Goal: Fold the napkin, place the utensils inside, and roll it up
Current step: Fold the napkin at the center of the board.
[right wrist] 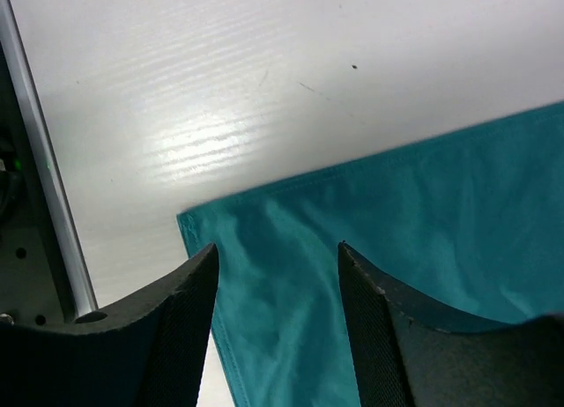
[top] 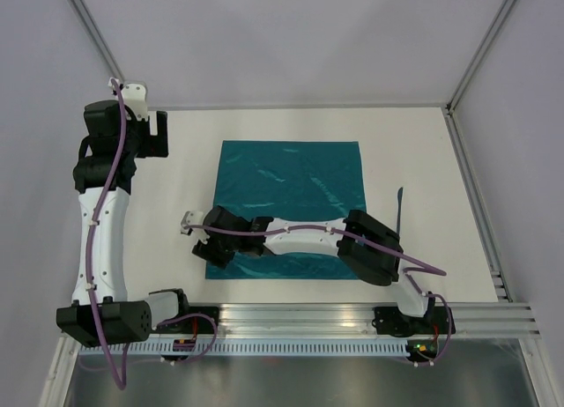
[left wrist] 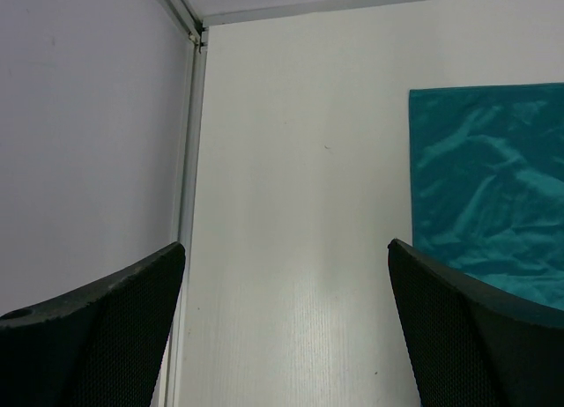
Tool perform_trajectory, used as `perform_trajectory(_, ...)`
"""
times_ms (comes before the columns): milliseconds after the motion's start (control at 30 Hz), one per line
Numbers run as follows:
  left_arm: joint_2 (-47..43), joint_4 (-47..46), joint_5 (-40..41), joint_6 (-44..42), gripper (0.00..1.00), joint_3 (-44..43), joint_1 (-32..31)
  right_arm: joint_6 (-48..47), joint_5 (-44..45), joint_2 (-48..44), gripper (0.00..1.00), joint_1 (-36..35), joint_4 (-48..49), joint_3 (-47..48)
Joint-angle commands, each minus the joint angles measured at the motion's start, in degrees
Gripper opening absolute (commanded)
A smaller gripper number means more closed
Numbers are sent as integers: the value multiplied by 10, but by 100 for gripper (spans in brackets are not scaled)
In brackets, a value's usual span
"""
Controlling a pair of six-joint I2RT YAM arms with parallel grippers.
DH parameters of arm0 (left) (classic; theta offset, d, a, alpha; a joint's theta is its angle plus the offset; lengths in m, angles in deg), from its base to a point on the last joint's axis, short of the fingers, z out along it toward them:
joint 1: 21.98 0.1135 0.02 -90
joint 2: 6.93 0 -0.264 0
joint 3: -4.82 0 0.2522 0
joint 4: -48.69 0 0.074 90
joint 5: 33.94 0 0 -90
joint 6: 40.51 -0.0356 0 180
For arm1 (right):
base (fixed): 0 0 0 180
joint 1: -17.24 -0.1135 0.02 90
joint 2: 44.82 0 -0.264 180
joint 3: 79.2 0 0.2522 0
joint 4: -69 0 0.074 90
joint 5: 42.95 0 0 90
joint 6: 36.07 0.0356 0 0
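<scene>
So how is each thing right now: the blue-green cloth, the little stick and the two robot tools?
napkin: spread flat on the table, wrinkled, not folded yet.
utensil: lying on the table to the right of the napkin, not touching it, not held.
left tool: open, empty, off to the left of the napkin.
right tool: open, both jaws over the napkin by its near left corner.

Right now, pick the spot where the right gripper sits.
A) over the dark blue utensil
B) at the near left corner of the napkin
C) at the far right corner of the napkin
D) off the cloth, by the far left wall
B: the top view puts the right gripper at the near left corner of the napkin, and the right wrist view shows that corner just past its left fingertip.
</scene>
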State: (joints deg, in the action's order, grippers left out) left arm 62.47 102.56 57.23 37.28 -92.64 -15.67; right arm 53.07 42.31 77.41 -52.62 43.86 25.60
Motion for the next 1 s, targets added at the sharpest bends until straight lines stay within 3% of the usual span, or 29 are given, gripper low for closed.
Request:
perform_trajectory(0, -12, -8, -6, -19, 100, 6, 4, 28, 30, 19, 60, -16, -9, 47)
perform_trajectory(267, -1, -9, -9, -14, 100, 3, 4, 45, 59, 35, 55, -47, -20, 46)
perform_trajectory(567, 2, -10, -26, -13, 100, 10, 4, 58, 73, 63, 42, -65, -40, 57)
perform_trajectory(967, 1, -9, -35, -12, 100, 16, 3, 65, 80, 72, 47, -72, -52, 74)
